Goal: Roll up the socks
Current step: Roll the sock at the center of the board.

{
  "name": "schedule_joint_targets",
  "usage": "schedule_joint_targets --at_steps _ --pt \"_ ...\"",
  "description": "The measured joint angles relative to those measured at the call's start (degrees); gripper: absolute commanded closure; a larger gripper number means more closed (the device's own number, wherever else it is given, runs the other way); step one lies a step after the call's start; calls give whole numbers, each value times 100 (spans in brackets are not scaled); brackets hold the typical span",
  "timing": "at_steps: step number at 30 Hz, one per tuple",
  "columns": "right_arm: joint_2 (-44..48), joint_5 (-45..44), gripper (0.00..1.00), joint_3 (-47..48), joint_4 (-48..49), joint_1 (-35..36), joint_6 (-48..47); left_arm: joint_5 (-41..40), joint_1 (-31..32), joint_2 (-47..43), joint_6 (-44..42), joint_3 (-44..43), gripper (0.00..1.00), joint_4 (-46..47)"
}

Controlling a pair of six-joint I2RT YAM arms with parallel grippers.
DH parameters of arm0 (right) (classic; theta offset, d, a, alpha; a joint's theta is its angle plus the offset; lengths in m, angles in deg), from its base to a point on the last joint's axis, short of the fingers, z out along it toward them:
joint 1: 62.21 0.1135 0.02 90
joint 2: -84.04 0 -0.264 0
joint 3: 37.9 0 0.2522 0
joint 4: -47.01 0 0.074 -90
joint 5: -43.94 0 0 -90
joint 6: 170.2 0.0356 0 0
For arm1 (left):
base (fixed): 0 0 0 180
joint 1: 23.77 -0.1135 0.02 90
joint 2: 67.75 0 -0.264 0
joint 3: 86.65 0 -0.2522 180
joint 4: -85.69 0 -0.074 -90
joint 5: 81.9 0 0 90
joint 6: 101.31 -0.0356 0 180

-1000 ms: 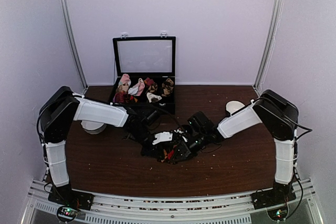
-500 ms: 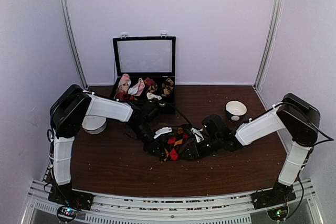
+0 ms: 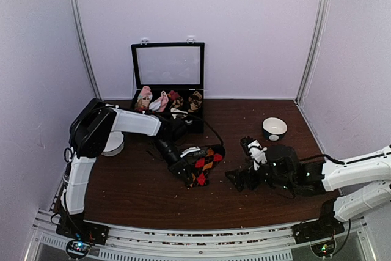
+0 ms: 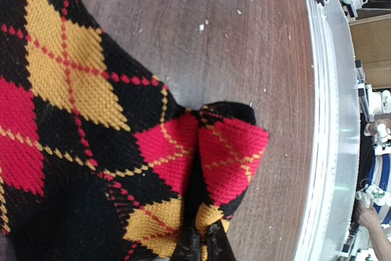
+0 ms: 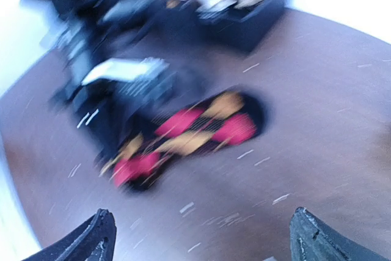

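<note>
Black on black from above: left hand (image 3: 176,158) is hard to separate from the argyle sock (image 3: 204,164) at its tip, mid-surface (image 3: 134,203). Right hand (image 3: 239,180) sits near the sock, not touching. Left wrist: sock cut off by the frame, a fold pinched between closed fingers (image 4: 215,250), red and orange diamonds. Right wrist: blurred. Fingertips (image 5: 98,239) spread wide, nothing held, sock lying ahead.

Left arm (image 3: 131,122), right arm (image 3: 359,172): white link shells, bulky black joints, thin black cables
</note>
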Motion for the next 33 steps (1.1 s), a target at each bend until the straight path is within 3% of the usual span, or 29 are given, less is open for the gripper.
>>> schedule_joint_targets --at_steps 5,9,11,15,22,33 --pt "151 -553 0 -393 761 -544 -278 -20 -2 203 17 -350 100 -413" --pt "-566 -977 8 -236 944 492 -1690 -20 -13 369 46 -625 100 -745" --pt "-1123 -846 16 98 905 885 -2334 -20 -22 472 46 -785 100 -925" --pt "-1779 -361 31 546 990 964 -3351 -11 -37 586 48 -962 100 -1154" --pt "-2894 186 44 1576 953 970 -4739 -33 -42 682 50 -1115 100 -1333" --pt "-3729 1040 54 2304 348 452 -5458 -195 -42 752 72 -1298 100 -1521"
